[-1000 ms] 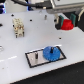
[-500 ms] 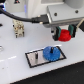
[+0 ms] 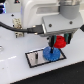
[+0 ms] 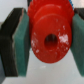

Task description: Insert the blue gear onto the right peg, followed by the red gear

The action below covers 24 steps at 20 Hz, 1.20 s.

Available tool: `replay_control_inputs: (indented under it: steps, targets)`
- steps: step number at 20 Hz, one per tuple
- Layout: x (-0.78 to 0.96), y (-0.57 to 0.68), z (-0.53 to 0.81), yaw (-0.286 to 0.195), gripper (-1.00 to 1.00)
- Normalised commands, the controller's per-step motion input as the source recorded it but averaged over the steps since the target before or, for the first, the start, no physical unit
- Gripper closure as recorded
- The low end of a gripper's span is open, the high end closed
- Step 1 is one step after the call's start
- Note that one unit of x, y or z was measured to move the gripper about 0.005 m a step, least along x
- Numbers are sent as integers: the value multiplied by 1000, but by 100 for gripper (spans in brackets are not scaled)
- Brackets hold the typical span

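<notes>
My gripper (image 3: 58,45) is shut on the red gear (image 3: 59,40) and holds it just above the blue gear (image 3: 51,53). The blue gear lies flat on the right part of the grey black-rimmed plate (image 3: 34,61). The right peg shows through the blue gear's centre. In the wrist view the red gear (image 4: 50,39) fills the frame, its centre hole facing the camera. It is clamped between the two pads (image 4: 20,44).
The arm's white body (image 3: 42,15) and a black cable (image 3: 15,29) hang over the back of the white table (image 3: 15,72). A small light-coloured object (image 3: 18,22) stands at the back on the exterior view's left.
My gripper has come down with the red gear, from high above the table's back right to just over the blue gear on the plate.
</notes>
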Motion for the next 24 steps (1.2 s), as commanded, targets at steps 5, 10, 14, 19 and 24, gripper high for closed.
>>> replay_control_inputs:
  steps: [5,10,14,19,24]
  targets:
    - [55,-189,-165,0,100]
    - [46,-177,-247,0,100]
    - [21,-150,-244,0,100]
    - [24,-93,-58,0,100]
    - [37,-61,-14,0,100]
